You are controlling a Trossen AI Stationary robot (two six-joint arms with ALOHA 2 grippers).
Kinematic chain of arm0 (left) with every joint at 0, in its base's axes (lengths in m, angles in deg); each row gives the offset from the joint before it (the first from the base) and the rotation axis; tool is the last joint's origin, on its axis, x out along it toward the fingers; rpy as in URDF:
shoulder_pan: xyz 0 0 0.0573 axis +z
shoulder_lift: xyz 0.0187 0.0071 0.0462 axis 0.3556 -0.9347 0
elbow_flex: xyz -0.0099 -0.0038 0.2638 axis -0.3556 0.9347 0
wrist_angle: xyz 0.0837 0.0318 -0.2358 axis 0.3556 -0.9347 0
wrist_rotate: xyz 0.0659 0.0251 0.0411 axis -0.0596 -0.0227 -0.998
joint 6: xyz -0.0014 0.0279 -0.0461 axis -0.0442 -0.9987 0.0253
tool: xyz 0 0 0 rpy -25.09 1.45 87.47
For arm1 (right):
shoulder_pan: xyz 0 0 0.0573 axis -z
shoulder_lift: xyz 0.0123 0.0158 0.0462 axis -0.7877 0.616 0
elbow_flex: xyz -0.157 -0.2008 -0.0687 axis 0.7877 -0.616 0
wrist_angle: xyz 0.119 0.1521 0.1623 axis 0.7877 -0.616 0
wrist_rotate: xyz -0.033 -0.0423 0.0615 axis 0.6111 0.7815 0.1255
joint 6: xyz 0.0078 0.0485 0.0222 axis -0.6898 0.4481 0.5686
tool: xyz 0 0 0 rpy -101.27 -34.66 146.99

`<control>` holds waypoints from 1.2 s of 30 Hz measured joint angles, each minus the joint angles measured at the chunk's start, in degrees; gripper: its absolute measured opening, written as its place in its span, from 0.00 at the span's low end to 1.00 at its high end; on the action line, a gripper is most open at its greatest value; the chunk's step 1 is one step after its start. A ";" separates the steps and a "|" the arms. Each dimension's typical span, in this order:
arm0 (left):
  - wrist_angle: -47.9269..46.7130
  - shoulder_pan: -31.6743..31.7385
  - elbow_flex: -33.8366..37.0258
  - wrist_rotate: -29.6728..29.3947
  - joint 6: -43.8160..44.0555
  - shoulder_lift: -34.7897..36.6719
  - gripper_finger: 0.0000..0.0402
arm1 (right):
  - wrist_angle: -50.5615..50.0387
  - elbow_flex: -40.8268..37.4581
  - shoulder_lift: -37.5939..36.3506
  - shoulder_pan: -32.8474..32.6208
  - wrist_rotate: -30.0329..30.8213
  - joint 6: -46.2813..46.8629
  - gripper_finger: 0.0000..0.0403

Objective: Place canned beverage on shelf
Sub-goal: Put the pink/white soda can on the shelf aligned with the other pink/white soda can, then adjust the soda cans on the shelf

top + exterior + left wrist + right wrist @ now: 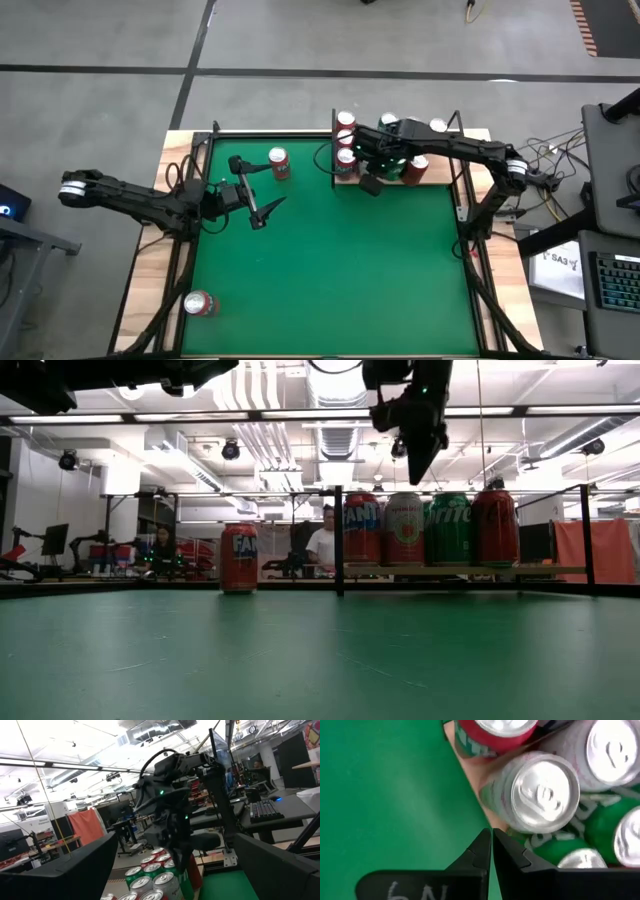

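The shelf (560, 570), a pale wooden board with black rods, stands at the table's far side, right of centre. Several cans (403, 528) stand upright on it. My right gripper (418, 468) hangs shut above the shelf's near left part and points steeply down. In the right wrist view its shut fingertips (491, 839) are above the can tops (540, 792) and touch none. One red can (279, 163) stands on the green felt left of the shelf. Another can (200, 304) stands upright near the left front corner. My left gripper (270, 212) waits open at mid-left.
The shelf's black upright rods (339, 540) rise at its corners, close to my right gripper. The middle and the right front of the green felt (380, 280) hold no objects. A person (322, 545) sits in the room behind the table.
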 joint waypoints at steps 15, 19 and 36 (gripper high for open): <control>-0.33 0.00 0.00 -0.02 0.00 0.00 0.95 | 0.38 -0.02 5.35 1.64 3.28 -5.09 0.02; -0.35 0.00 0.00 -0.02 -0.02 0.00 0.95 | 0.48 -0.04 5.51 1.68 4.99 -5.06 0.02; -0.46 0.00 0.00 -0.02 0.37 -0.59 0.95 | 4.12 -0.04 -1.35 2.34 8.91 -0.96 0.02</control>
